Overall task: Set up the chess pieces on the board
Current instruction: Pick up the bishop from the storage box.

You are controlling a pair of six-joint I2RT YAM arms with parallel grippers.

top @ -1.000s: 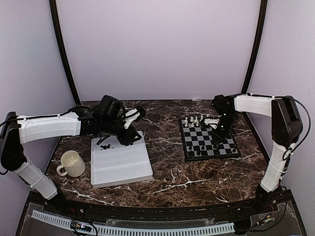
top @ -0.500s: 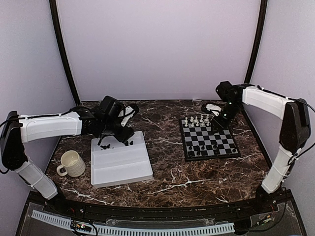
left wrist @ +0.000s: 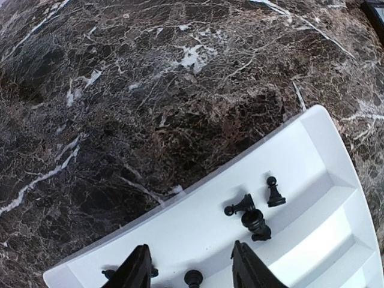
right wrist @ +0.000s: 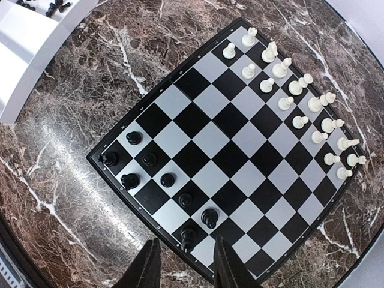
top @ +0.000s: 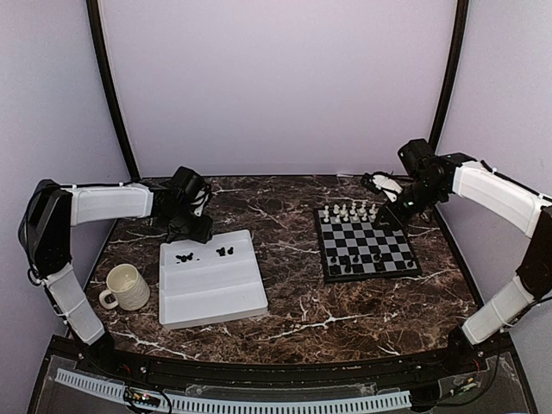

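— Marble-patterned desk, dark with white veins, pale walls behind. What's on it?

— White chess pieces crowd the 12 o'clock edge of the board in two rows. A handful of black chess pieces stand loosely along its 6 o'clock edge. More black ones lie in two little clusters in the far trough of a white tray.

— And where is the board?

— Flat on the desk, at 3 o'clock from the middle. The tray sits well apart at 9 o'clock, with a cream mug just beside it, again at 9 o'clock.

— The arms?

— The left gripper hangs over the tray's 12 o'clock rim with its fingers spread. Its wrist camera shows a standing pawn and two toppled black pieces in the trough. The right gripper is raised off the board's 1 o'clock corner, fingers likewise spread apart. Its camera looks down on the whole board.
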